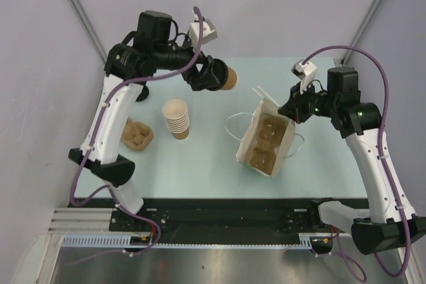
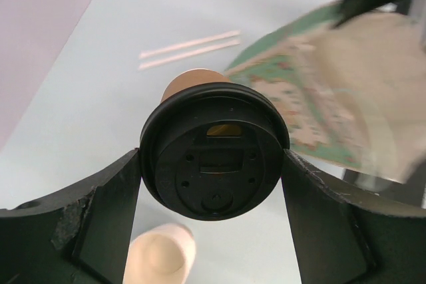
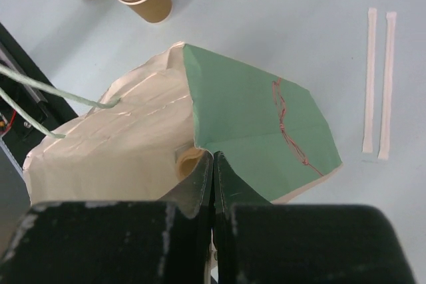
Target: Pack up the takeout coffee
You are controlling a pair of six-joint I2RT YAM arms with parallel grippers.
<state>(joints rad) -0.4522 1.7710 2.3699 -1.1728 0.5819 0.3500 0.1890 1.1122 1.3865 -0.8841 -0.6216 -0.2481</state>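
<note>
The takeout coffee point(image 1: 230, 78), a brown paper cup with a black lid point(image 2: 214, 151), lies sideways in the air over the table's far middle. My left gripper point(image 1: 214, 76) is shut on it, its fingers point(image 2: 110, 197) pressed against both sides of the lid. To the right a white paper bag point(image 1: 247, 139) with green on its outside stands open, tilted toward the left. My right gripper point(image 1: 288, 112) is shut on the bag's upper rim point(image 3: 212, 157). A pulp cup carrier point(image 1: 265, 143) sits inside the bag.
A stack of lidless brown cups point(image 1: 177, 119) stands left of centre, with a second pulp carrier point(image 1: 136, 134) further left. Two wrapped straws point(image 3: 377, 78) lie on the table beyond the bag. The bag's cord handles point(image 1: 233, 124) loop out to the left and right.
</note>
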